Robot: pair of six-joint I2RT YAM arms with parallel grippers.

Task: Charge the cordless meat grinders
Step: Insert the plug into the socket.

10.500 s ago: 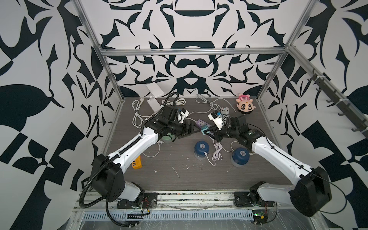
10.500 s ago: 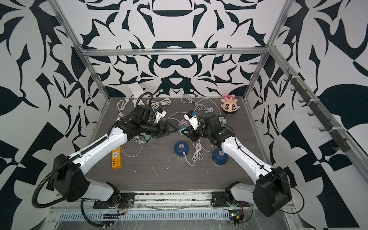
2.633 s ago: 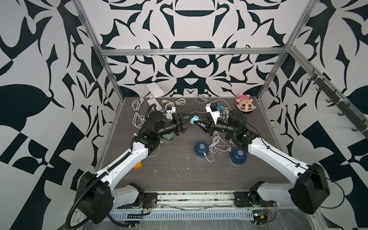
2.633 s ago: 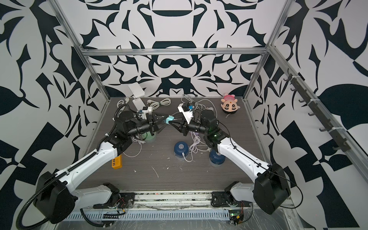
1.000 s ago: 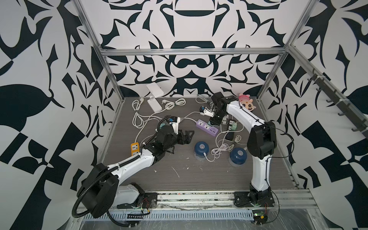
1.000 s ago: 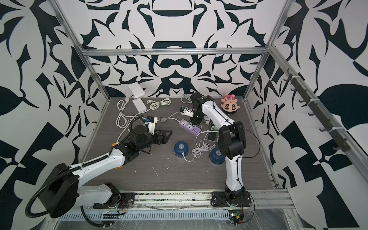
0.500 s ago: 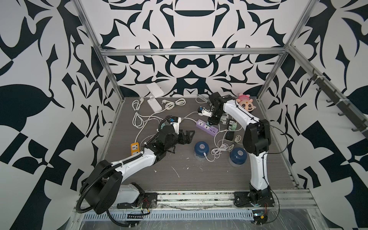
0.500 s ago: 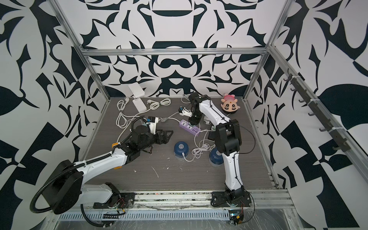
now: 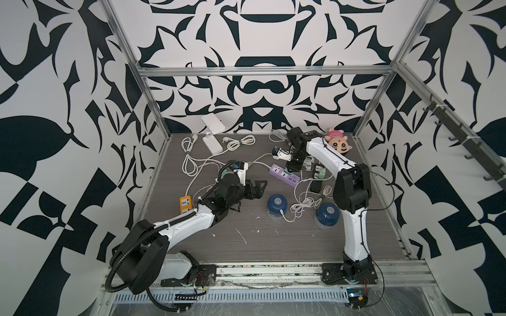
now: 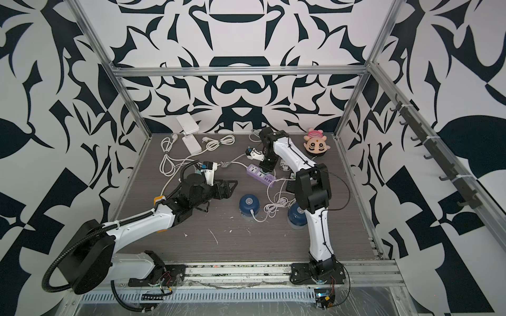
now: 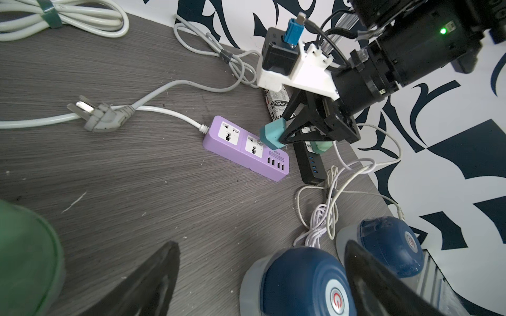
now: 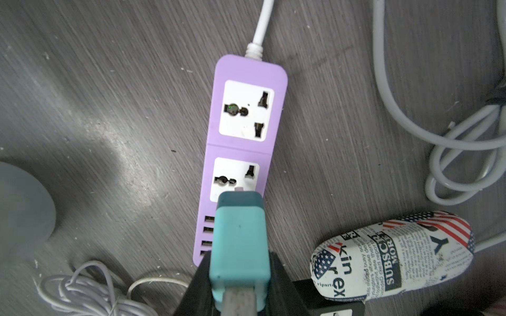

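Cordless meat grinders (image 9: 276,204) stand apart from the purple power strip (image 12: 246,109): two navy, each with a white cable (image 9: 297,209) attached, and a mint grinder (image 11: 27,260) beside the left gripper (image 9: 258,189), which gapes empty. The right gripper (image 9: 290,167) clamps a teal adapter (image 12: 238,232) just over the strip's socket, seemingly not yet seated.

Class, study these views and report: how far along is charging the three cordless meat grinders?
Done: a white cable is plugged into each navy grinder. In hand: the right gripper holds a teal adapter, prongs at a socket of the purple power strip, not seated. Left: seating it; the half-hidden mint green grinder shows no plugged cable. The left gripper is open.
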